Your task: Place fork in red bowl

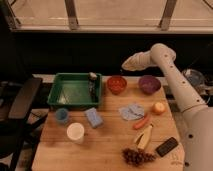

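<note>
While your white arm reaches in from the right, the tool (125, 65) hangs in the air above and just behind the small round orange-red bowl (116, 84), clear of its rim. Its jaws are clenched, and what they grip, if anything, is too small and dark for you to make out; the slim metal fork cannot be picked out anywhere on the bench, so you cannot say from here where it is. The red bowl sits at the back of the light wooden bench (107, 145), between the green rectangular plastic tray (75, 90) on its left and the round purple bowl (149, 83) on its right, apart from both. A dark upright object (93, 82) stands at the tray's right edge. Nearer you, a small blue cup (62, 115), a white cup (75, 132) and a blue rectangular sponge (93, 117) lie left of centre. Right of centre you see a crumpled grey-blue cloth (131, 111), an orange carrot (141, 122) touching its lower edge, a yellow-orange round fruit (159, 108), a pale banana (145, 137), a bunch of dark grapes (137, 157) and a flat black rectangular object (166, 146). A black chair (20, 102) stands off the bench's left side.
</note>
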### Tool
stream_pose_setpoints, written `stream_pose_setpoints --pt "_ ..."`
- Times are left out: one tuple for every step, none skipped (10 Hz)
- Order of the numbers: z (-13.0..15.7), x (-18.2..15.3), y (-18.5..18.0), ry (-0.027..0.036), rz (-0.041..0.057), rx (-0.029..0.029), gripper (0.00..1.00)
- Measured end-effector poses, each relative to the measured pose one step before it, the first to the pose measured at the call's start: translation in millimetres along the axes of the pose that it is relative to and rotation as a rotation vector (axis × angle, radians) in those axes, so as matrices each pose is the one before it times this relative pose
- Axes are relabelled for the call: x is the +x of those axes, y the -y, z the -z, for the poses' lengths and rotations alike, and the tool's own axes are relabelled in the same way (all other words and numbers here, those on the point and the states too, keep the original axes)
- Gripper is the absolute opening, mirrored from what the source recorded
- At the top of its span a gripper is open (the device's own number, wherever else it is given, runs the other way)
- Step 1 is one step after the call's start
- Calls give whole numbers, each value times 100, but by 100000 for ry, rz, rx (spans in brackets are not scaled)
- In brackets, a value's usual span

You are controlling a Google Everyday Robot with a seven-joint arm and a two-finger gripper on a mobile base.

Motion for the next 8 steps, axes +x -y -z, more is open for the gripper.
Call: stream_pose_setpoints --pt "-655 -705 -308 2033 266 114 0" --pt "-514 -574 -556 1862 3 -126 2" --pt "-416 -454 -585 1658 18 -31 8" --pt "-281 -494 -673 2019 27 -127 16" --pt "16 4 126 -19 85 112 17" --pt "-80 -42 0 114 33 -42 17" --pt "-58 -37 115 93 115 65 17" --pt "4 10 -1 -26 -20 1 17"
